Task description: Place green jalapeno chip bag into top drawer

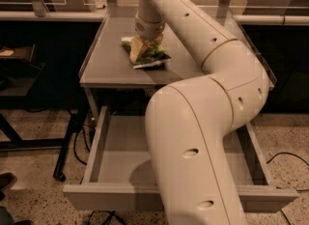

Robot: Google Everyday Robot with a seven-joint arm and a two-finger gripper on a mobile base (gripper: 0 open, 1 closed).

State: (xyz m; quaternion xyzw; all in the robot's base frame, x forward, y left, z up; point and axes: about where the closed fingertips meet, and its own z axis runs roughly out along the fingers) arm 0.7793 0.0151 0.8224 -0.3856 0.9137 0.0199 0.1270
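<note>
The green jalapeno chip bag (153, 57) lies crinkled on the grey table top (111, 60), near its middle. My gripper (141, 48) reaches down from the long cream arm and sits right over the bag's middle, touching it. The bag rests on the table surface. The top drawer (108, 197) is pulled wide open below the table's front edge. Its grey inside floor (120, 154) shows on the left. My arm's large elbow covers the drawer's middle and right part.
My cream arm (203, 137) fills the centre and right of the view. Dark table legs and cables (67, 147) stand on the speckled floor at the left. Another cable (285, 159) lies at the right. Counters with rails run along the back.
</note>
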